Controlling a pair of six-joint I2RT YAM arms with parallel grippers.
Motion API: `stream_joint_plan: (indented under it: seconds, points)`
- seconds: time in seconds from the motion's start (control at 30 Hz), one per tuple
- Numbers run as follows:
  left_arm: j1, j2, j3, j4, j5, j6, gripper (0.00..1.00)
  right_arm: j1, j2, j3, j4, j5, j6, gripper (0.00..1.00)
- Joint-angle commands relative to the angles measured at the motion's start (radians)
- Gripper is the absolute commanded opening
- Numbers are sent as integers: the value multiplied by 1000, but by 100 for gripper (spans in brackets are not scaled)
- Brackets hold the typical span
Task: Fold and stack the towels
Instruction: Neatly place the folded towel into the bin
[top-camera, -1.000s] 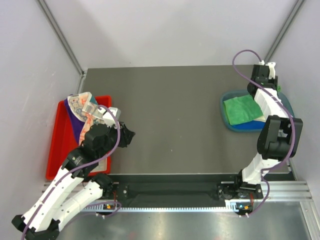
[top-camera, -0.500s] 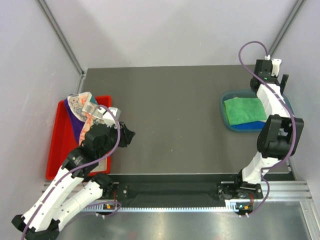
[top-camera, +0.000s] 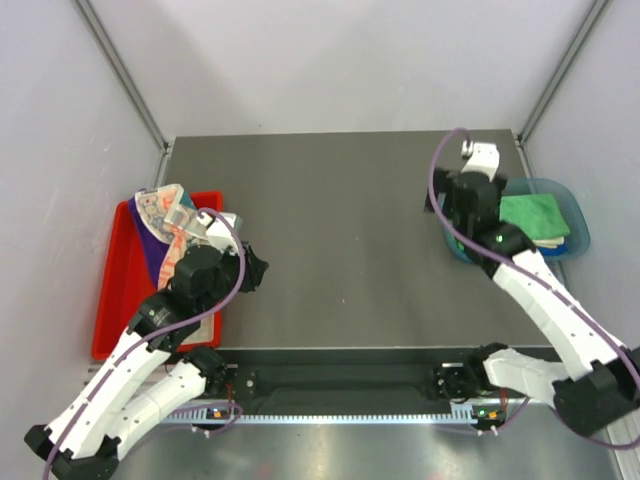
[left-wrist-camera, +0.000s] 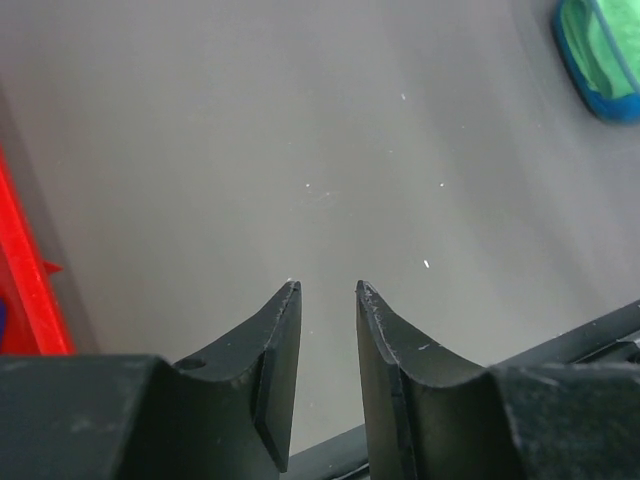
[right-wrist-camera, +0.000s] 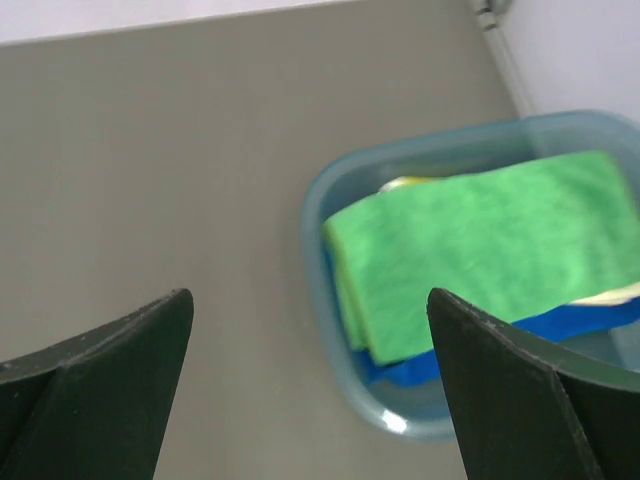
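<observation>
Folded towels are stacked in the blue bin (top-camera: 578, 228). A green towel (top-camera: 535, 213) (right-wrist-camera: 480, 250) lies on top, over a royal blue one (right-wrist-camera: 565, 322), and a pale yellow edge (right-wrist-camera: 400, 184) shows at the back. Crumpled in the red tray (top-camera: 115, 290) are a purple towel (top-camera: 145, 240) and a white one with orange lettering (top-camera: 170, 212). My right gripper (top-camera: 443, 205) (right-wrist-camera: 308, 295) hovers just left of the bin, open wide and empty. Beside the tray my left gripper (top-camera: 257, 270) (left-wrist-camera: 325, 287) is open a little over bare table, holding nothing.
The dark grey table (top-camera: 340, 230) runs between the tray on the left and the bin on the right. White walls and metal rails close it in. In the left wrist view the bin (left-wrist-camera: 600, 55) shows far off at the top right and the tray's edge (left-wrist-camera: 25, 290) on the left.
My right arm has swung from the far right of the bin to its left side, and its jaws have opened wide. The left gripper has stayed put, opening slightly.
</observation>
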Motion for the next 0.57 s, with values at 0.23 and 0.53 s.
stream_joint_plan:
  seconds: [0.23,0.53]
  points:
    - [-3,31,-9,11,-48,-13,34,149,-332,-382,176,-97,117,100]
    - [-3,9,-9,9,-77,-24,34,150,-469,-513,234,-90,127,100]
